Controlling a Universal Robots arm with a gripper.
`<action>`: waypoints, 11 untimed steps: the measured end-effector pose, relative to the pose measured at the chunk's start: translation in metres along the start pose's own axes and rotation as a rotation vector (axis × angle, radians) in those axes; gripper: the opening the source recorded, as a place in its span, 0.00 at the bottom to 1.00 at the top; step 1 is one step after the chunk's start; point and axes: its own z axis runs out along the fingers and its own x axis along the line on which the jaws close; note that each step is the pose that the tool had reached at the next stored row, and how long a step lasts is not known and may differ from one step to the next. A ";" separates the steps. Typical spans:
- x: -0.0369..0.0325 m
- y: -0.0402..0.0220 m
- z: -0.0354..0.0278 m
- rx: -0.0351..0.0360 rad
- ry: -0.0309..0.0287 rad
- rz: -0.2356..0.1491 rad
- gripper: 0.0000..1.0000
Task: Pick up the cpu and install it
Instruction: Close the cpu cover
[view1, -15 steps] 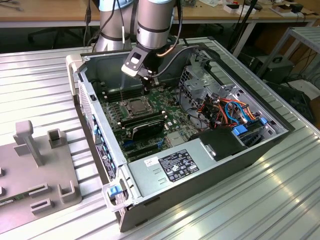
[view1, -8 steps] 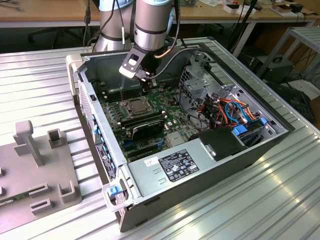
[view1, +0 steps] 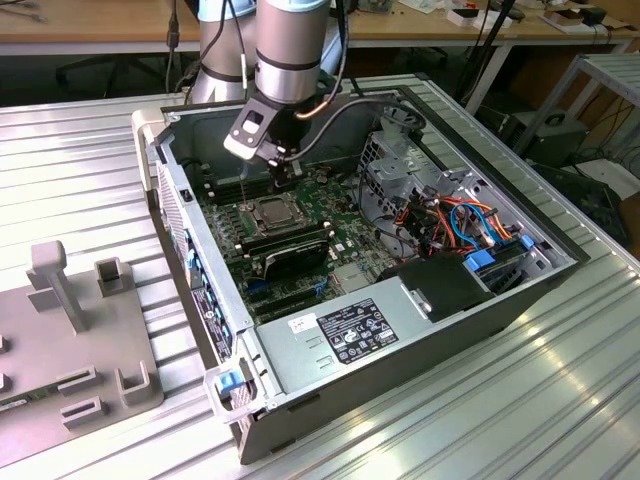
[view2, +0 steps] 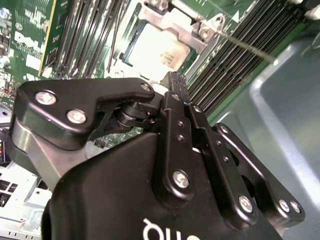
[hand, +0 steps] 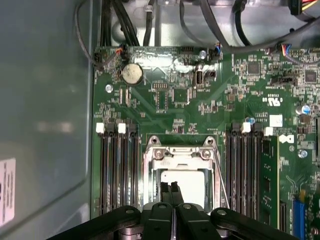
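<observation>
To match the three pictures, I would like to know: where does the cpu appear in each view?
Exterior view: the cpu lies on the green motherboard, under the gripper.
First wrist view: the pale square just beyond the shut gripper.
Second wrist view: the pale square beyond the gripper, between memory slots.
Shared landmark: the metal socket frame around it.

An open computer case (view1: 450, 350) lies on the ribbed counter (view1: 100, 170), its green motherboard (hand: 165, 115) bare, a coin battery (hand: 132, 74) on it, orange and blue cables (view1: 455, 215) near the power supply (view1: 350, 335), a grey fixture (view1: 70, 350) alongside.
</observation>
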 end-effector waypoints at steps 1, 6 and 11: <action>0.0000 -0.0018 0.0000 0.0001 0.0000 0.000 0.11; 0.0000 -0.0050 0.0000 0.0000 0.0000 -0.001 0.11; -0.0001 -0.0039 0.0002 0.0002 0.0010 -0.015 0.11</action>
